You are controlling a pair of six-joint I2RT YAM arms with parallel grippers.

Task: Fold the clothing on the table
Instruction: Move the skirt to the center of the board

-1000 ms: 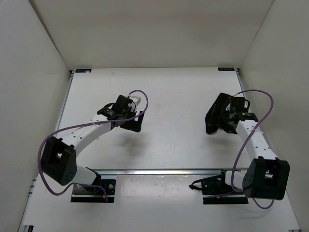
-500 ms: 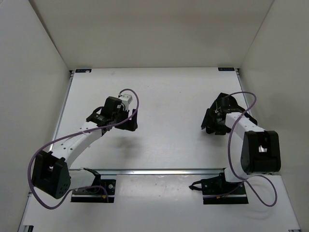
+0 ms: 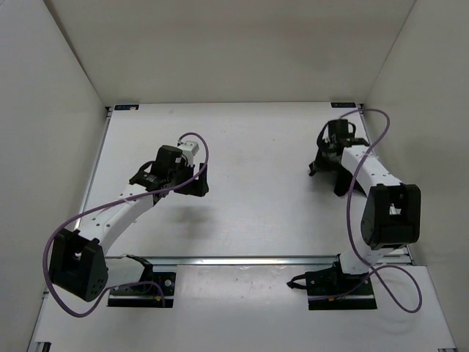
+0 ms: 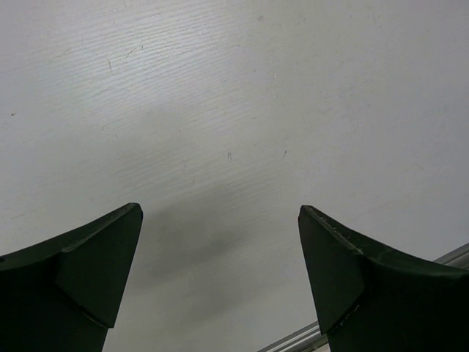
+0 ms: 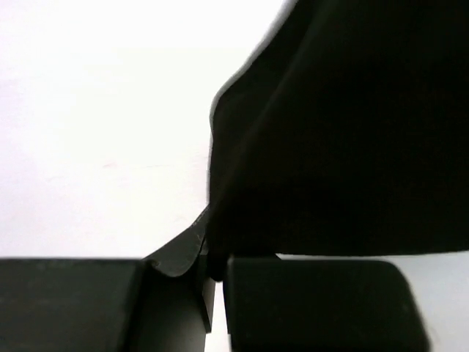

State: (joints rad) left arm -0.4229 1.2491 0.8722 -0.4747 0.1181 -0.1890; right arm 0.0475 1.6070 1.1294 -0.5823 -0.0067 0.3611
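White desk point(image 3: 249, 147) is lying flat, w/ small dark brackets sitting at its far-L point(image 3: 124, 107) & far-R point(image 3: 344, 105) corners. Metal rail point(image 3: 249, 259) is running across near edge. Black clothing point(image 5: 344, 132) is bunching over far-R area; can't tell if it's touching desk.

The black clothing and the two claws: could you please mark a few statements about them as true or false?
1. The left claw is open and holds nothing. True.
2. The right claw is open and clear of the clothing. False: it is shut on an edge of the clothing.
3. The clothing lies spread flat in the middle of the table. False: it is bunched up on the right side of the table, at the right claw.
4. The left claw hangs over bare table. True.
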